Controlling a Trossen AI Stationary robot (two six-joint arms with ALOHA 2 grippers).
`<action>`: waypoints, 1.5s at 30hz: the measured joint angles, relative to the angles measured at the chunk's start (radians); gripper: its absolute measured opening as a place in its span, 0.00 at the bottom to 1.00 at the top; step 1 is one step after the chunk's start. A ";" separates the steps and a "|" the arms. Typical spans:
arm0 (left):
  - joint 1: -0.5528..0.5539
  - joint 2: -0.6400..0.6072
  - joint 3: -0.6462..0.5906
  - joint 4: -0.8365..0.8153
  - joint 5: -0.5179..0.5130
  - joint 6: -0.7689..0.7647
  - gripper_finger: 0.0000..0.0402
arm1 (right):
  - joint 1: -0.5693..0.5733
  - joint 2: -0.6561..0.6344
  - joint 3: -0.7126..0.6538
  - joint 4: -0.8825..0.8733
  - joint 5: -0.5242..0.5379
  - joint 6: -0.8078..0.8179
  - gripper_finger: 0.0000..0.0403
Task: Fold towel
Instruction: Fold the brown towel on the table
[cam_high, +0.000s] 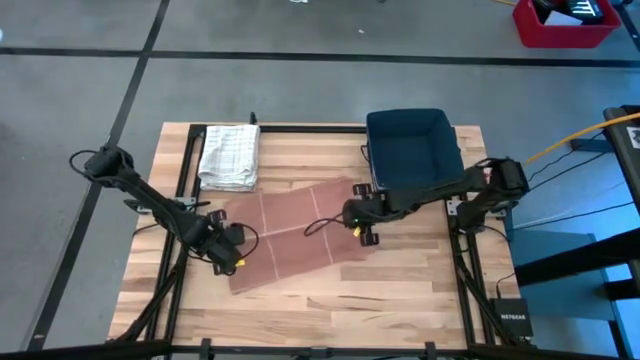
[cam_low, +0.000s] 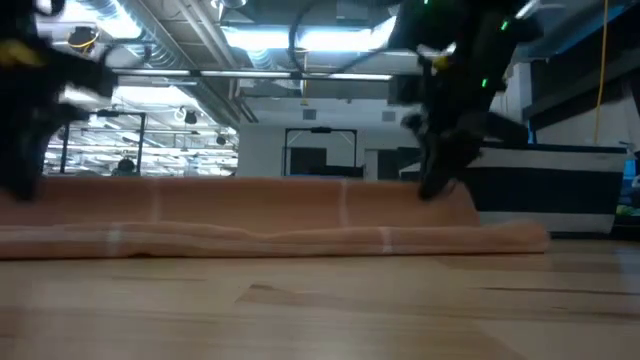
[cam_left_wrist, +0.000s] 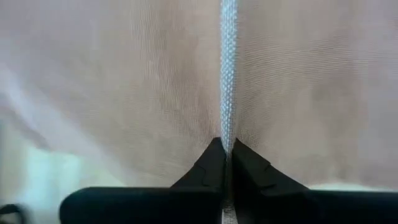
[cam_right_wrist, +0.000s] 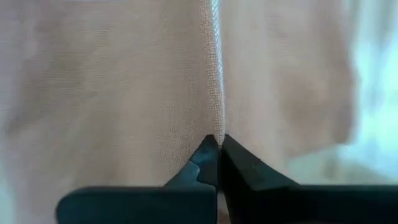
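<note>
A rust-pink towel (cam_high: 295, 238) with thin pale stripes lies slanted across the middle of the table. My left gripper (cam_high: 224, 247) is shut on its left side and my right gripper (cam_high: 358, 216) on its right side. In the low view a stretch of the towel (cam_low: 250, 205) stands raised between my left gripper (cam_low: 22, 150) and my right gripper (cam_low: 440, 165), above a fold (cam_low: 300, 240) that rests on the table. Both wrist views are filled with cloth beyond the shut fingers. My left gripper (cam_left_wrist: 227, 149) pinches the towel between its two fingers, right on a pale stripe (cam_left_wrist: 227, 118); one layer or several, I cannot tell. The cloth spreads from the fingertips with creases running to them. My right gripper (cam_right_wrist: 216, 144) pinches the towel at a crease line (cam_right_wrist: 215, 112) on its right side; the number of layers does not show. The held cloth is raised off the table and runs nearly straight toward the other gripper.
A folded white checked towel (cam_high: 230, 155) lies at the table's far left. A dark blue bin (cam_high: 412, 148) stands at the far right, just behind my right arm. Bare wood (cam_high: 330, 300) stretches along the near edge. A red crate (cam_high: 560, 22) sits on the floor beyond.
</note>
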 joint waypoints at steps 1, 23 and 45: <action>-0.005 0.000 0.034 -0.037 -0.018 0.009 0.01 | 0.019 -0.015 0.014 -0.031 0.026 0.017 0.03; -0.065 -0.004 0.620 -0.633 -0.233 0.034 0.01 | 0.309 -0.082 0.483 -0.709 0.374 0.591 0.01; -0.232 -0.001 0.575 -0.187 -0.150 -0.095 0.01 | 0.525 -0.082 0.481 -0.603 0.045 0.894 0.01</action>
